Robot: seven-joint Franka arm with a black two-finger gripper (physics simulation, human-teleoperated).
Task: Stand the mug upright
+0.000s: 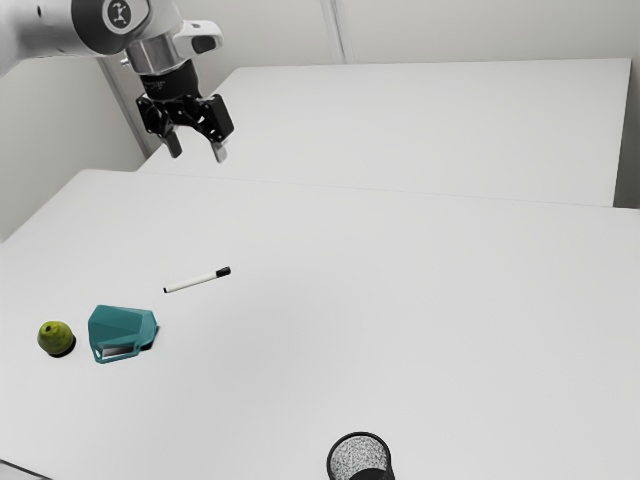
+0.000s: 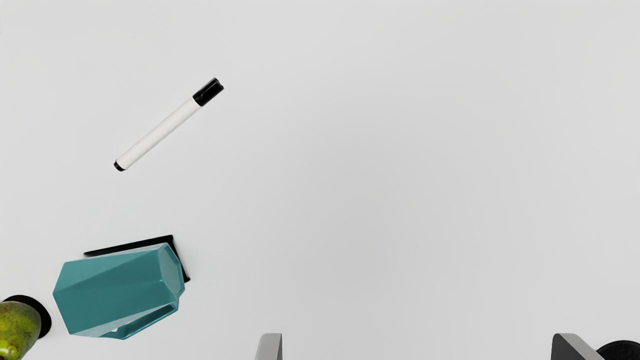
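A teal faceted mug [image 1: 122,330] lies on its side on the white table, toward the exterior view's left, its handle toward that view's bottom edge. My gripper [image 1: 197,152] hangs high above the table, well away from the mug, with nothing held. In the wrist view the mug [image 2: 117,292] shows its faceted side and its handle low against the table. There the gripper [image 2: 416,347] has its two fingertips wide apart, bare table between them, and the mug lies outside them.
A green pear [image 1: 55,338] sits close beside the mug. A white marker with a black cap [image 1: 197,280] lies on the table [image 1: 400,270] near it. A dark mesh cup [image 1: 360,458] stands at the exterior view's bottom edge.
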